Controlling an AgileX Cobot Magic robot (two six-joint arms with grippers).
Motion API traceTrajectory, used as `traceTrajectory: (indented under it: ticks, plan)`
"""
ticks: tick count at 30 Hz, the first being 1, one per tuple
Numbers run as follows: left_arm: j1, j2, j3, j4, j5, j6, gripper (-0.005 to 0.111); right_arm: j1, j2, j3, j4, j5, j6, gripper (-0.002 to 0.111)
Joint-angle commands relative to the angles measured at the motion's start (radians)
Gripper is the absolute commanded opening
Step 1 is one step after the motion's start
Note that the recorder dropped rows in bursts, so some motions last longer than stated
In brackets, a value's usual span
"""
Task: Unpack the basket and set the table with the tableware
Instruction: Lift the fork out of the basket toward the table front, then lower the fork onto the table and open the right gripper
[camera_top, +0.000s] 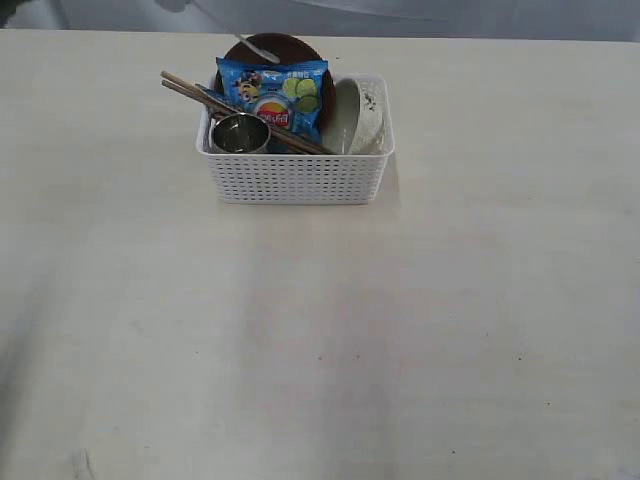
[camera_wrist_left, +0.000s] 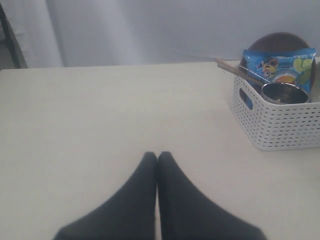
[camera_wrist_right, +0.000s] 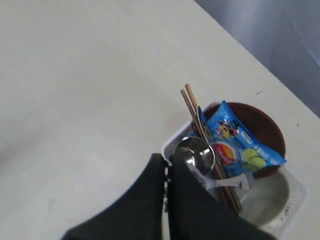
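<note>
The left hand (camera_wrist_left: 157, 155) hangs pinched shut over the desk (camera_wrist_left: 100, 125), the right hand (camera_wrist_right: 166, 160) likewise shut above the basket (camera_top: 295, 180) near the desk's far edge.

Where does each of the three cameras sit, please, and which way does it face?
Exterior view: raised, looking down over the table at the basket; no arm clearly shows.
Left wrist view: low over the table, looking across it towards the basket; the shut left gripper shows.
Right wrist view: above the basket, looking down into it; the shut right gripper shows.
Shared: all three show the basket, blue chip bag and steel cup.
</note>
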Motion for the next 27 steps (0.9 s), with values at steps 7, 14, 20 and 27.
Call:
traceTrajectory:
  ticks: [7, 14, 20, 27]
  plan:
    - [-0.007, -0.004, 0.002, -0.004, -0.006, 0.0, 0.0, 0.078, -0.026, 0.049, 0.086, 0.128, 0.008, -0.001]
    - [-0.007, -0.004, 0.002, -0.004, -0.006, 0.0, 0.0, 0.118, -0.022, 0.224, 0.068, 0.128, 0.018, -0.001]
    - [-0.007, -0.004, 0.002, -0.004, -0.006, 0.0, 0.0, 0.103, -0.007, 0.378, 0.057, 0.122, 0.117, -0.001]
    - [-0.007, -0.004, 0.002, -0.004, -0.006, 0.0, 0.0, 0.101, 0.103, 0.411, 0.041, -0.046, 0.149, -0.001]
